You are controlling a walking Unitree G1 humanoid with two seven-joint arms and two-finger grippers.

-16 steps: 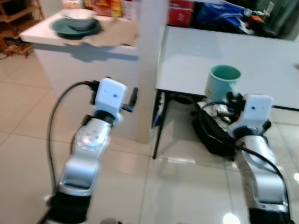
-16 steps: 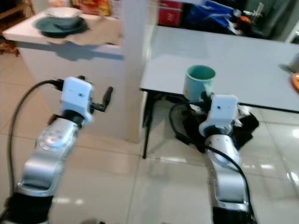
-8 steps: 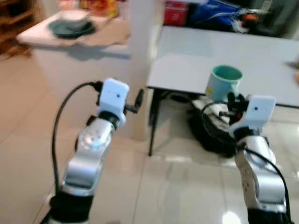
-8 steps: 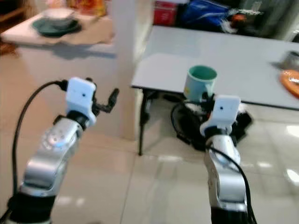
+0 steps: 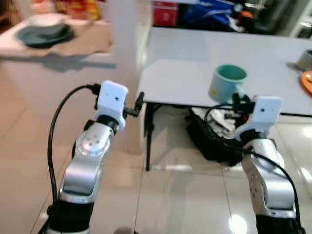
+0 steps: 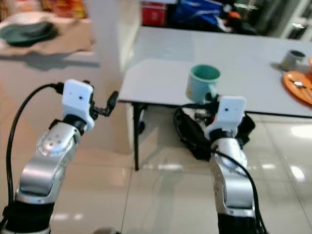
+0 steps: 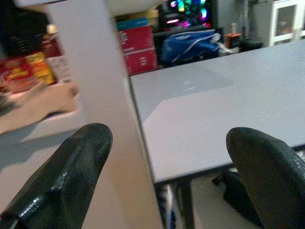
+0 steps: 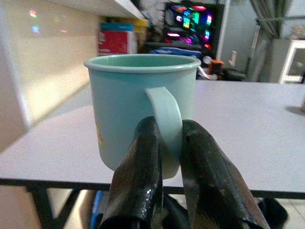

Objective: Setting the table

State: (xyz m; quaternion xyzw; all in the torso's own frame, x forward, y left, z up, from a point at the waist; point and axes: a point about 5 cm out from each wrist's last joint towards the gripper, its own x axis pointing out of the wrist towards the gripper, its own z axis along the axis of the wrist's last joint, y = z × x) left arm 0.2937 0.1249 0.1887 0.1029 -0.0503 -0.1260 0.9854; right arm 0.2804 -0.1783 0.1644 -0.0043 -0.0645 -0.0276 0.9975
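Observation:
A light green mug (image 5: 226,83) hangs upright just above the near edge of the grey table (image 5: 195,58). My right gripper (image 8: 167,143) is shut on the mug's handle (image 8: 165,112), with one black finger on each side of it. My left gripper (image 7: 167,157) is open and holds nothing; it is raised in front of a white pillar (image 5: 123,48), left of the table's near corner. At the table's far right lie an orange plate (image 6: 300,85) and a small grey cup (image 6: 291,58).
A white counter (image 5: 53,53) on the left carries a dark green plate (image 5: 41,34) with a bowl on it. A black bag (image 5: 212,139) lies on the tiled floor under the table. Red boxes (image 5: 165,13) and a blue bag stand behind the table.
The camera has swung right, so the counter slid left and the orange plate came into view. The mug stays in my right gripper; my left gripper stays open.

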